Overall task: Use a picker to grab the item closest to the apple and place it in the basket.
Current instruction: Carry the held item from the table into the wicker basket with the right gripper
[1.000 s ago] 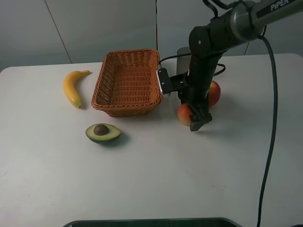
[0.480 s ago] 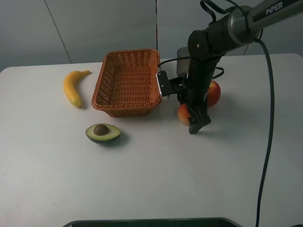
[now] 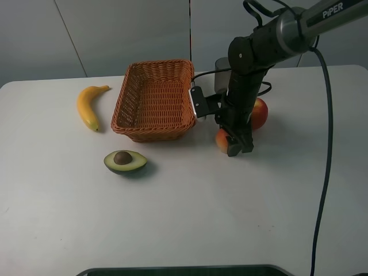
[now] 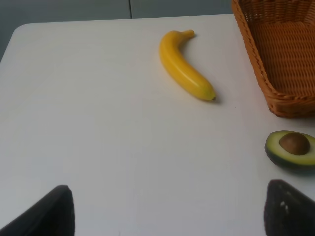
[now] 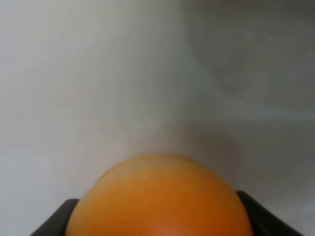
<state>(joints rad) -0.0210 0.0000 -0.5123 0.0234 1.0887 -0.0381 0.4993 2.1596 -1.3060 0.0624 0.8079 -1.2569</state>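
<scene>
A red apple lies on the white table right of the basket, partly hidden by my right arm. Touching distance to its front left sits a small orange fruit. My right gripper stands down over that fruit; in the right wrist view the orange fruit fills the space between both dark fingers, which press its sides. My left gripper is open, its tips wide apart over bare table, and does not show in the exterior view.
A banana lies left of the basket and a halved avocado in front of it. A grey cup stands behind the right arm. The arm's cable hangs down the right side.
The right gripper's fingers have drawn in around the orange fruit and the wrist has straightened slightly. The fruits and the basket have not moved.
</scene>
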